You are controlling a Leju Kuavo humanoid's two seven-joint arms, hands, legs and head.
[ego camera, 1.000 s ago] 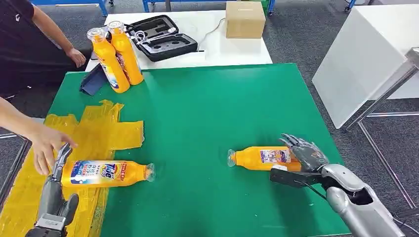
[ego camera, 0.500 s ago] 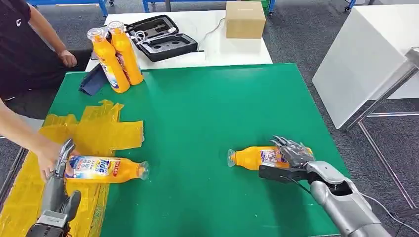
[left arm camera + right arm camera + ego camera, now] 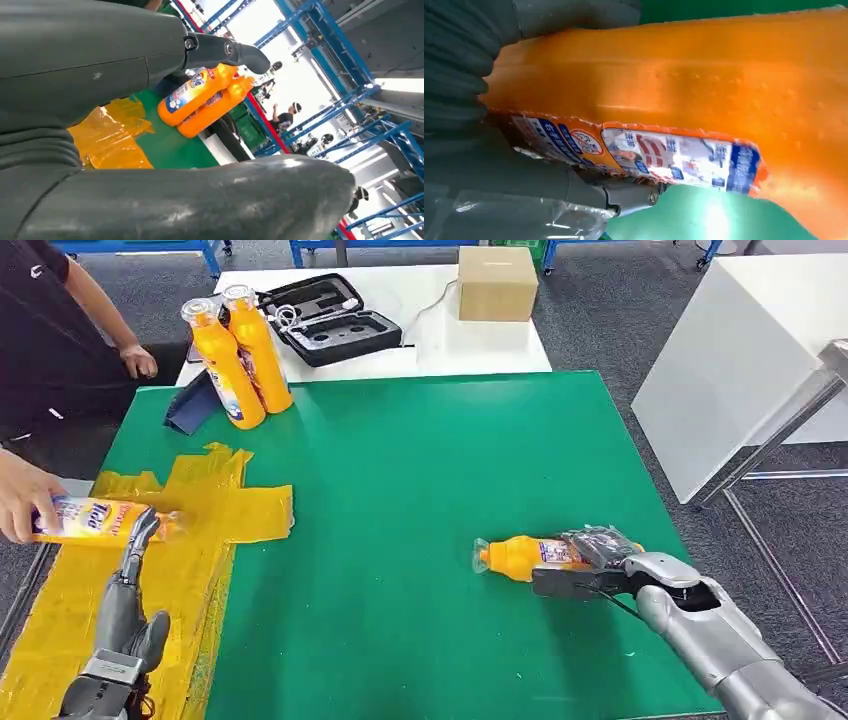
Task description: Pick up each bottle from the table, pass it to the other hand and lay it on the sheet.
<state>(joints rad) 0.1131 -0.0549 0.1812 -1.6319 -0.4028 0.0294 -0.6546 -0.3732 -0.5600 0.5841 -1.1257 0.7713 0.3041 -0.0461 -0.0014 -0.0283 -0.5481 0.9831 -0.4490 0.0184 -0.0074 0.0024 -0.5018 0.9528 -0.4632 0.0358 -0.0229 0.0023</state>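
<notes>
An orange bottle lies on the green table at the front right, its clear cap pointing left. My right hand grips its body; in the right wrist view the fingers wrap around the bottle. My left hand stands over the yellow sheet, fingers stretched out and holding nothing. A person's hand holds a second bottle just beyond those fingertips, above the sheet's left edge. Two more bottles stand at the back left, and they also appear in the left wrist view.
A dark blue cloth lies beside the standing bottles. Behind the green table, a white table carries an open black case and a cardboard box. A person stands at the left. Another white table is at the right.
The person has taken the bottle away from my left hand and carried it up and to the left. My right hand has closed around the other bottle, which has shifted slightly right.
</notes>
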